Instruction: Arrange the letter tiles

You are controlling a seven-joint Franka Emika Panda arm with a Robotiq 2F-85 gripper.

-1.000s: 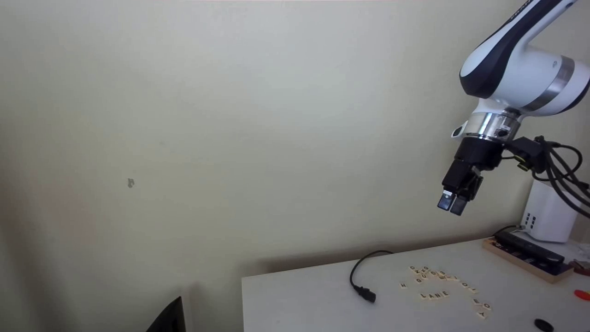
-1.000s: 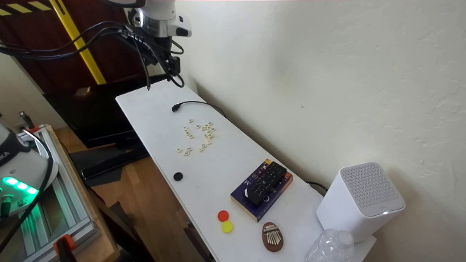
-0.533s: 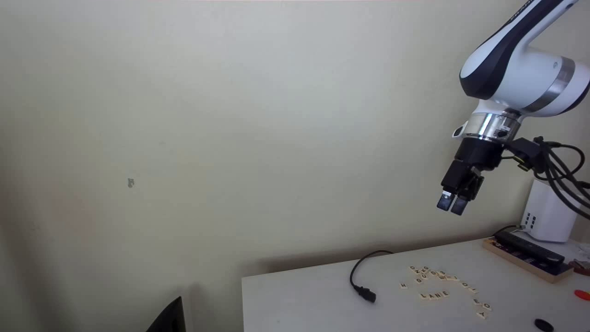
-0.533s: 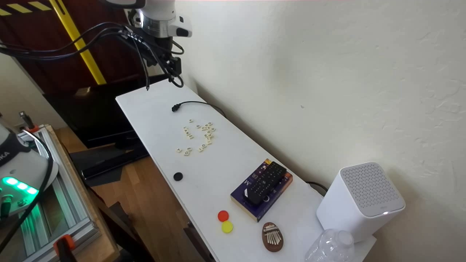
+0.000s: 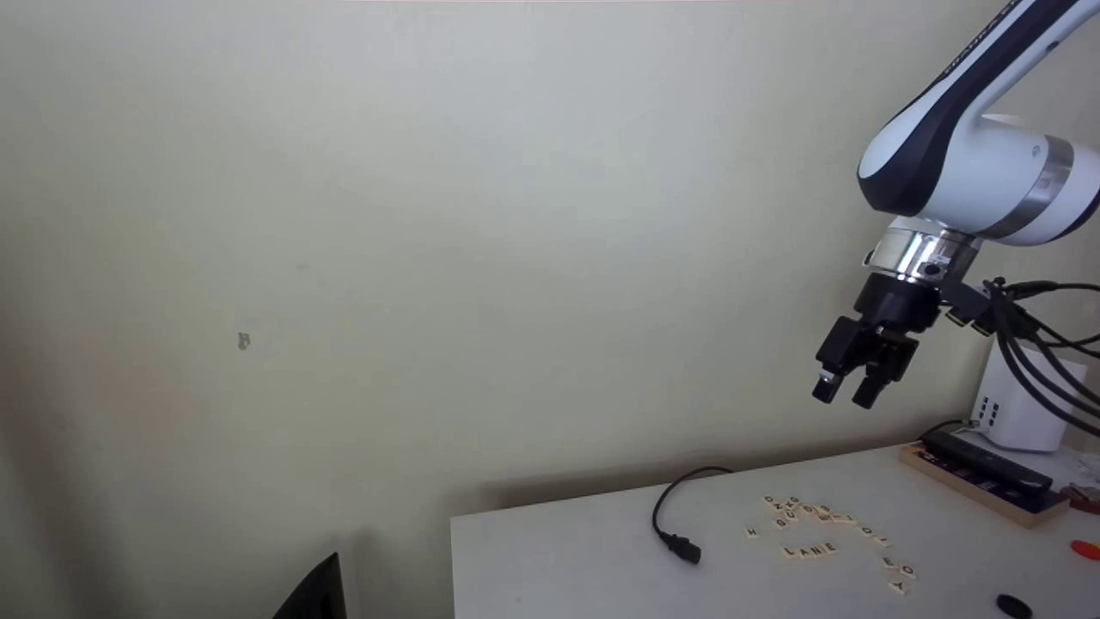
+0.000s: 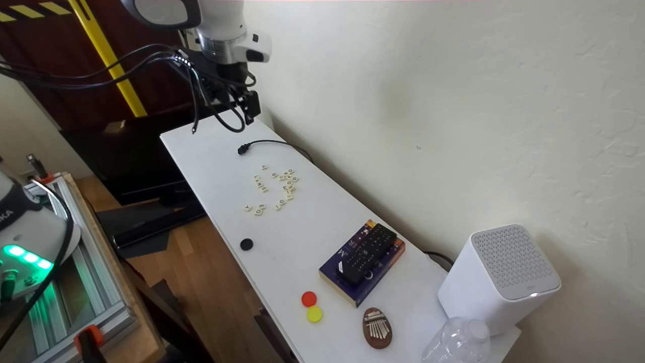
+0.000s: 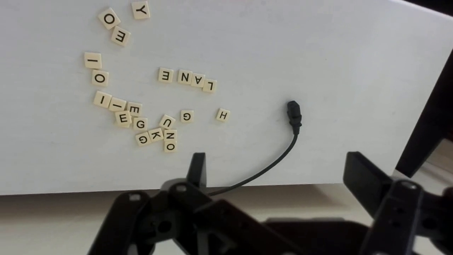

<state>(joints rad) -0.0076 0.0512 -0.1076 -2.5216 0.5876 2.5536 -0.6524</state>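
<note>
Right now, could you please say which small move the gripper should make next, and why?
Perhaps lower the open, empty gripper toward the E tile ending LANE: a gap parts it from the N tile, and the gripper hangs in midair.

- Letter tiles (image 6: 289, 188): several too small to read in an exterior view.
- Book (image 6: 373, 275): cover lettering partly hidden under the remote (image 6: 367, 252).
- Clear bottle (image 6: 456, 345) — cut off by the bottom edge.
- Gripper (image 7: 276, 163) — blurred, cropped below in the wrist view.

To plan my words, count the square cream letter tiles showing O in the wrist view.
3: top O tile, upper left; middle O tile, below it; lowest O tile, beside an N tile. The stacked-looking E tile may hide another.
</note>
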